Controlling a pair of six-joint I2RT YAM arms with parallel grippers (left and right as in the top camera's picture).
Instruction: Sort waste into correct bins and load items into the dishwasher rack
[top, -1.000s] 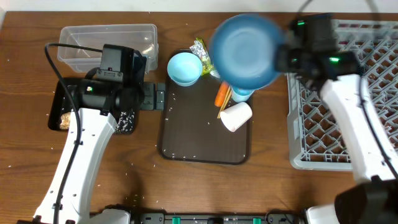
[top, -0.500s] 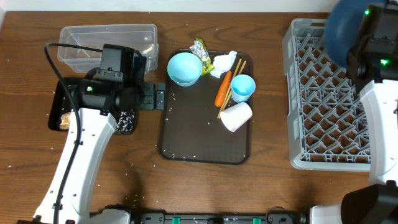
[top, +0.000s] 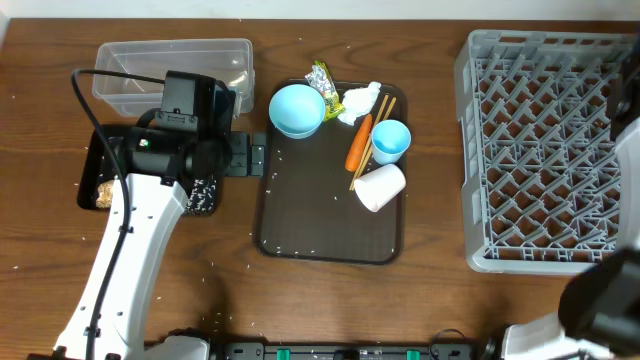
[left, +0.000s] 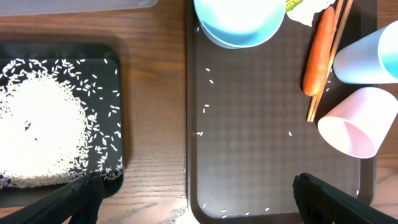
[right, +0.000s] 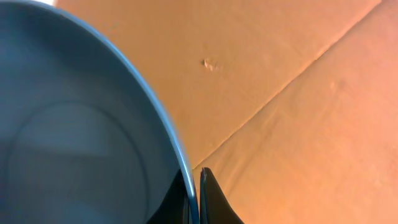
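My left gripper (top: 246, 155) hangs open between the black tray (top: 92, 163) of white rice (left: 40, 134) and the brown serving tray (top: 330, 225), holding nothing. On the serving tray lie a light blue dish (top: 297, 110), a foil wrapper (top: 323, 80), a tissue (top: 362, 100), a carrot (top: 358, 145), chopsticks (top: 377, 128), a blue cup (top: 391, 140) and a tipped pink cup (top: 380, 186). The grey rack (top: 545, 150) stands at the right. My right gripper (right: 193, 194) is shut on the rim of a large blue dish (right: 74, 124), outside the overhead view.
A clear tub (top: 175, 68) sits at the back left, beside the black tray. Loose rice grains dot the wooden table (top: 210, 265) and the serving tray. Part of the right arm (top: 628, 140) shows at the overhead view's right edge.
The right arm carried the large blue dish from above the serving tray rightwards, across the rack and out of the overhead view. The left arm stayed still.
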